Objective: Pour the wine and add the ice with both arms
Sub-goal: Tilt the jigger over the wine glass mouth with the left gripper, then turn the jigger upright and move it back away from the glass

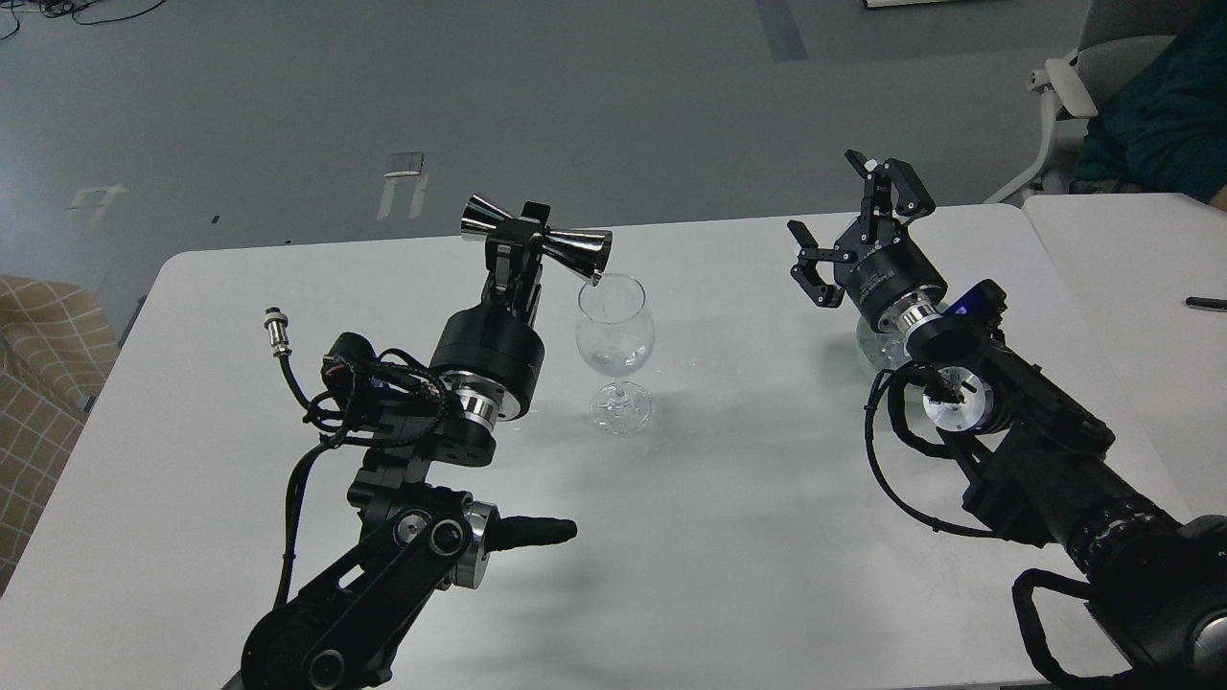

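A clear wine glass [615, 343] stands upright on the white table [729, 537], with a little clear wine low in its bowl. My left gripper [519, 237] is shut on the waist of a shiny metal jigger [537, 238], held tipped down to the right, its right mouth just above the glass's left rim. My right gripper [860, 231] is open and empty, raised above the table's right side. A clear glass bowl [877, 347] lies mostly hidden behind my right arm; its ice cannot be made out.
A second white table [1131, 278] adjoins on the right, with a dark pen [1205, 304] on it. A seated person [1160, 105] in a grey chair is at the far right. A tan checked seat [38, 364] stands at the left edge.
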Motion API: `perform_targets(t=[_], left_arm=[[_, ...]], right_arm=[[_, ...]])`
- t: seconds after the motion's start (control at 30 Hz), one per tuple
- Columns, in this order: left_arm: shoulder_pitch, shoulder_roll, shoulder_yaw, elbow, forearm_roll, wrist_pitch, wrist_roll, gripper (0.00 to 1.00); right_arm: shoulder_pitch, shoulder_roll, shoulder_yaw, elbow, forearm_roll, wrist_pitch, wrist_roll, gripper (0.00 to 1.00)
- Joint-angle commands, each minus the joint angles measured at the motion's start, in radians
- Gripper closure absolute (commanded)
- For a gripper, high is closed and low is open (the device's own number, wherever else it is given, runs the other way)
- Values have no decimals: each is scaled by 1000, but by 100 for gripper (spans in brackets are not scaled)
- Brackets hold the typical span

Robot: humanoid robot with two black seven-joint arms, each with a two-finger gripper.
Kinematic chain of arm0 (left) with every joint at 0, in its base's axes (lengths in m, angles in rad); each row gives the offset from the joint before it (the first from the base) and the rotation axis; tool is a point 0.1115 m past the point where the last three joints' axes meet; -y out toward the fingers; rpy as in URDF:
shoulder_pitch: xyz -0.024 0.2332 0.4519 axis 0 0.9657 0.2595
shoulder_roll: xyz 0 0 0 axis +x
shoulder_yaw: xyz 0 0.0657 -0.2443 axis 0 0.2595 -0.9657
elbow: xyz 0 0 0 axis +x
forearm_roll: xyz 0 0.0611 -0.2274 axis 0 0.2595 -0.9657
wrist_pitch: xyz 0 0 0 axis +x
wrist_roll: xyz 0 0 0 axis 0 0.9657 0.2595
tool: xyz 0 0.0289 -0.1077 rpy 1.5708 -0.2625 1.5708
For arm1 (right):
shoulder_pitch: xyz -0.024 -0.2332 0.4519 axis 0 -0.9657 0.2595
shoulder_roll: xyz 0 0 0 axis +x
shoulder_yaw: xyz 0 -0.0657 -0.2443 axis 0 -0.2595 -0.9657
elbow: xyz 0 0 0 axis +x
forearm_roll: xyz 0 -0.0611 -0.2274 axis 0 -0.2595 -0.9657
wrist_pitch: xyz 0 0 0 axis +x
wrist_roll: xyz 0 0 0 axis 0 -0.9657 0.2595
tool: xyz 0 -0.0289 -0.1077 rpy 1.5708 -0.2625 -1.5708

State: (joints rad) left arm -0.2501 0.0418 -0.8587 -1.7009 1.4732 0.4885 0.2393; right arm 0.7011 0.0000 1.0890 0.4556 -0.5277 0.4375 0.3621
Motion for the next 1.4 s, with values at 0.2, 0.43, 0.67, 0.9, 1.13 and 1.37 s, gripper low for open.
perform_targets(t=[0.2,0.43,0.67,0.9,1.13,1.37], left_arm=[[-29,-14,-178,-11,-330,0,54,98],[-43,-3,-488,-11,-795,0,100,97],[11,-2,-716,1,-1206,0,100,94],[196,-16,-783,90,-1265,-218,64,91],[235,-16,-809,263,-1287,-421,6,91],[215,-11,-813,428,-1297,-539,2,89]], right_arm=[[-2,0,-1,0,0,0,0,0],[-2,0,-1,0,0,0,0,0],[-3,0,-1,0,0,0,0,0],[-5,0,-1,-2,0,0,0,0],[-11,0,-1,0,0,0,0,0],[-17,0,-1,0,0,0,0,0]])
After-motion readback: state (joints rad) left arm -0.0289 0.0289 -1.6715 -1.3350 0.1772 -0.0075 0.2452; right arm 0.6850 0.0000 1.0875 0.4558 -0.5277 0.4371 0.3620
